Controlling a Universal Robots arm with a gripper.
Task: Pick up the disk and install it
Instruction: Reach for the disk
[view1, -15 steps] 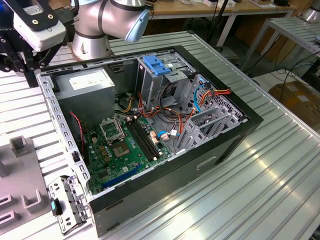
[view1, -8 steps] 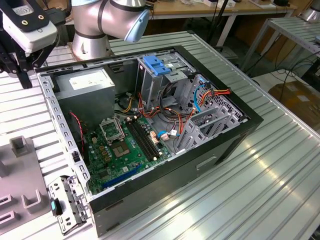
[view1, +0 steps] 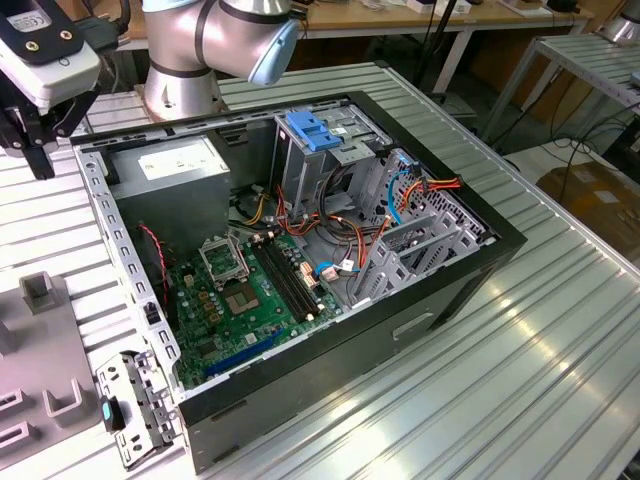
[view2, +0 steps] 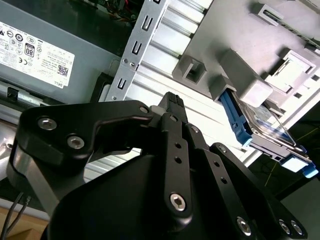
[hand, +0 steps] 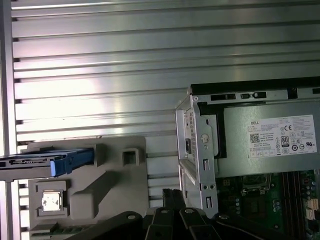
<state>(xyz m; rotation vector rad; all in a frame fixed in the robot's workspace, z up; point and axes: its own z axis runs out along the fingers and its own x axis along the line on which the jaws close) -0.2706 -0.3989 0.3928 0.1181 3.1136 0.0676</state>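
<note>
The disk (hand: 45, 162) stands on edge in a slot of a grey fixture (hand: 100, 185) on the table, beside the open computer case (view1: 480, 260). Its blue carrier rail and silver body also show in the second wrist view (view2: 262, 131). My gripper (view1: 38, 160) hangs above the table at the exterior view's far left, over the gap between case and fixture. Its black fingers (view2: 172, 100) meet at the tip with nothing between them. The fingertips (hand: 172, 194) sit a short way from the disk, not touching it.
Inside the case are the grey power-supply box (view1: 175, 165), the motherboard (view1: 250, 290), loose cables, and a tall metal cage with a blue latch (view1: 310, 130). The fixture (view1: 40, 340) and a small metal bracket (view1: 135, 405) lie at the exterior view's lower left.
</note>
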